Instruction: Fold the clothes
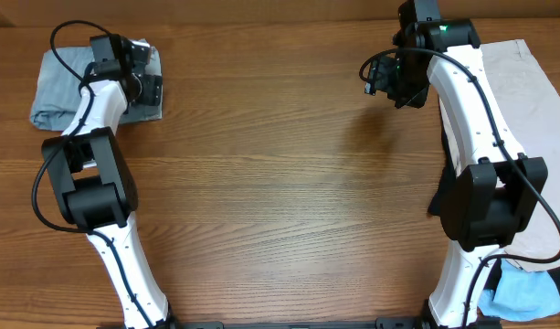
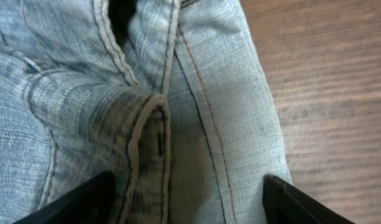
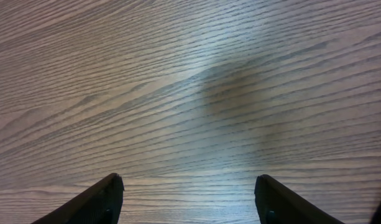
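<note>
Desk (image 1: 280, 183) of wood grain, bare across its middle, carries the clothes at its edges; beige shorts (image 1: 535, 110), the largest piece, lie spread flat along the right side, partly under the right arm, and appear unfolded; denim shorts (image 1: 56, 96), faded light blue, sit as a compact bundle at the far left corner, and the left wrist view shows their seams and a cuffed hem (image 2: 146, 143) doubled over near the bundle's right edge; a pale-blue garment (image 1: 526, 292) lies crumpled at the near right corner, beside the right arm's base; left claw (image 2: 189, 180) hangs directly over the denim with its jaws well apart, one finger on either side of the cuffed fold, gripping nothing so far as can be seen; right claw (image 3: 189, 180) hovers above bare desk left of the beige shorts, jaws likewise apart and empty. Judged step: the denim is still being worked by the left claw, so it remains the current piece; the next move calls for the left claw to grip the denim and shift it, while the right claw stays still.
</note>
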Controlling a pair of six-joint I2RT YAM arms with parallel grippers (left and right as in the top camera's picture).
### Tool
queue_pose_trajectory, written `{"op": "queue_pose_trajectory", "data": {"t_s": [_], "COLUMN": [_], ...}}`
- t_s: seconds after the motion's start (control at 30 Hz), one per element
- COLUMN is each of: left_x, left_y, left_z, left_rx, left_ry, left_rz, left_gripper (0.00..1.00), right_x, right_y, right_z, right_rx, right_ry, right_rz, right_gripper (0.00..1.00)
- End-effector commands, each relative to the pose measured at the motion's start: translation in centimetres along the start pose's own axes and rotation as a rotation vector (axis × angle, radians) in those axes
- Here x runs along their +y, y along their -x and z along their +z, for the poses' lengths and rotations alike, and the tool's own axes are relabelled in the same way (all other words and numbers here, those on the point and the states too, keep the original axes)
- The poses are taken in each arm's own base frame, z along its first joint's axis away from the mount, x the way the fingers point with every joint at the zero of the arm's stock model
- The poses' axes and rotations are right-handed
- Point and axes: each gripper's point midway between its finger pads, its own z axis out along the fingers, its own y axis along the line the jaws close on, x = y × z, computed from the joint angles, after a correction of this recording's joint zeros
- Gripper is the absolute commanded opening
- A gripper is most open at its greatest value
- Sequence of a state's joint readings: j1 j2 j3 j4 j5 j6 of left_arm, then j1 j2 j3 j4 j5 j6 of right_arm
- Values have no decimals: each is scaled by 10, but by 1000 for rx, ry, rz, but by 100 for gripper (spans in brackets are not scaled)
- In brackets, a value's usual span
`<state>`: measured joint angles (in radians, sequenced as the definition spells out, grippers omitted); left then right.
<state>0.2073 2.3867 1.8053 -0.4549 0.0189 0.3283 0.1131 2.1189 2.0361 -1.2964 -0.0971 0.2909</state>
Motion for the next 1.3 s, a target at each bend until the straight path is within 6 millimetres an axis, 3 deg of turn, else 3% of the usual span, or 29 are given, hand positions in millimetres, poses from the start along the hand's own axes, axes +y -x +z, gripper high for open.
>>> {"op": "queue_pose_trajectory", "data": {"t_s": [0.0,0.13,0.3,0.43,0.67,0.8,0.9,1.07,1.27], "left_x": [-12,-5,1,10,33,43,36,22,24], "left_y": [-175,-166,-121,-79,-40,-28,-21,-47,-52], "left_z": [58,48,19,-22,-90,-114,-124,-136,-135], "left_rx": [502,522,515,501,468,428,407,524,530], "left_ry": [8,28,1,-2,-6,-24,-92,-162,-195], "left_rz": [0,-42,-132,-237,-393,-385,-327,-274,-308], "left_gripper": [81,84,100,100,100,100,100,98,100], "right_x": [4,4,4,4,4,4,4,4,4], "right_y": [4,3,3,3,3,3,4,3,2], "right_z": [-7,-7,-7,-7,-7,-7,-7,-7,-7], "right_rx": [-23,-21,-20,-19,-19,-20,-22,-22,-14], "right_ry": [12,12,11,11,11,10,11,11,8], "right_rz": [-9,-10,-9,-9,-10,-10,-10,-10,-9], "right_gripper": [72,72,72,72,72,72,72,72,72]}}
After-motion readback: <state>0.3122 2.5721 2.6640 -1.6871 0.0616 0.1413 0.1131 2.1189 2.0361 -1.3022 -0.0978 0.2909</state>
